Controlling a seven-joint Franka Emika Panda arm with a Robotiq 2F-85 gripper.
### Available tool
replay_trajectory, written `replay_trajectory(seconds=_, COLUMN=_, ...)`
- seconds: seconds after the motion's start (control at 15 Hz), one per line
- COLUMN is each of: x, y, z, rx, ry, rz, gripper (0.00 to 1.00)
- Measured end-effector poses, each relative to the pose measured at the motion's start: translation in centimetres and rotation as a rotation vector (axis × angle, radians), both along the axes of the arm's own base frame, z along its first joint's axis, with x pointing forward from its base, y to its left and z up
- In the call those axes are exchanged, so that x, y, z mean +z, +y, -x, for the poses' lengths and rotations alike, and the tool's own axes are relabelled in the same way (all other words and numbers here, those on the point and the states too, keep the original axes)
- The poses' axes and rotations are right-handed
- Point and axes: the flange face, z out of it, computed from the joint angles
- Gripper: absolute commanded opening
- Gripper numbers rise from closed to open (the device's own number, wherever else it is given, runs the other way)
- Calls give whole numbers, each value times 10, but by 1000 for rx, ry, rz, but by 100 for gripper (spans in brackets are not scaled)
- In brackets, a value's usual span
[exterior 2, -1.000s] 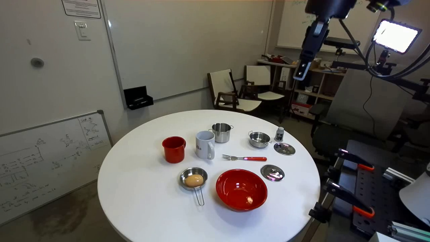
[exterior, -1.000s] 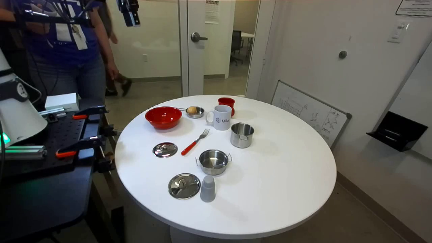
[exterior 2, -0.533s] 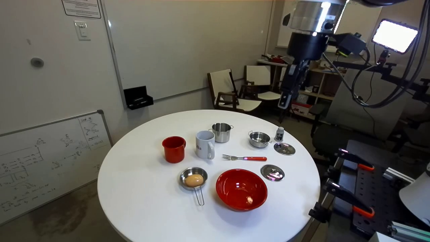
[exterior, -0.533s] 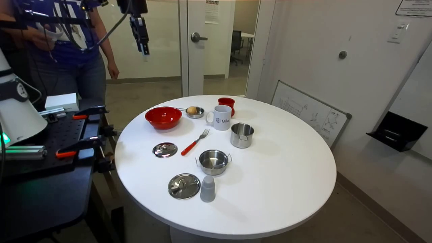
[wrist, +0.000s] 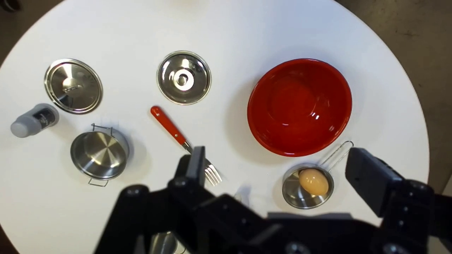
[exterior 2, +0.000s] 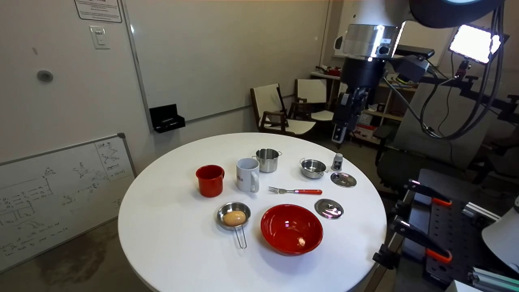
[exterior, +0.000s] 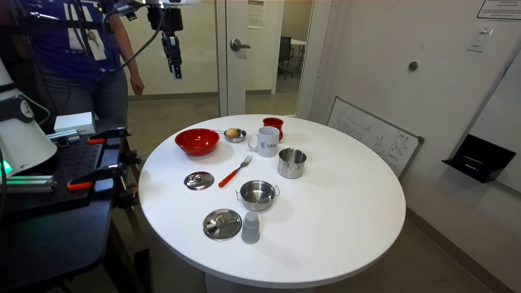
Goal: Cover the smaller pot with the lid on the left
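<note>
The smaller pot (exterior: pixel 291 167), narrow, tall and shiny steel, stands uncovered on the white table (exterior: pixel 338 228); it also shows in an exterior view (exterior 2: pixel 267 162). In the wrist view only a sliver of the pot (wrist: pixel 164 243) shows behind the gripper. The lid (exterior: pixel 199 180), small and round with a centre knob, lies flat near the red bowl, also seen in an exterior view (exterior 2: pixel 329 208); the lid shows whole in the wrist view (wrist: pixel 184 77). My gripper (wrist: pixel 279 173) is open and empty, high above the table; it also shows in both exterior views (exterior: pixel 178 76) (exterior 2: pixel 337 138).
A wider shallow pot (exterior: pixel 257 196), a larger flat lid (exterior: pixel 222 224) and a grey shaker (exterior: pixel 250 228) stand near one edge. A red bowl (exterior: pixel 197 142), fork (exterior: pixel 230 177), egg pan (exterior 2: pixel 234 215), white mug (exterior 2: pixel 247 176) and red mug (exterior 2: pixel 210 181) are also on the table.
The arm has come down and moved inward over the table, and the gripper now points more straight down. The things on the table have not moved.
</note>
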Motion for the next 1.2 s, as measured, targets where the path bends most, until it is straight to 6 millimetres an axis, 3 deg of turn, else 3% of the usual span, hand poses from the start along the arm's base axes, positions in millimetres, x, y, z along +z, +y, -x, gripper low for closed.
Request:
replay_trajectory(seconds=0.2, x=-6, y=-6, z=-1, rx=-34, ry=12, rz=2, gripper=100)
replay_trajectory(seconds=0.4, x=-28, y=-26, z=-6, rx=-105, ry=30, rz=-2, gripper=100)
replay_trajectory(seconds=0.87, x=-114, y=-88, z=-14, rx=-274, ry=26, rz=-39, gripper=100)
replay_trajectory(seconds=1.07, x=-151, y=-100, z=-12, rx=-322, ry=24, rz=-53, gripper=100)
replay_trajectory(seconds=1.2, x=-173, y=-96, z=-14, rx=-339, ry=39, rz=-63, gripper=100)
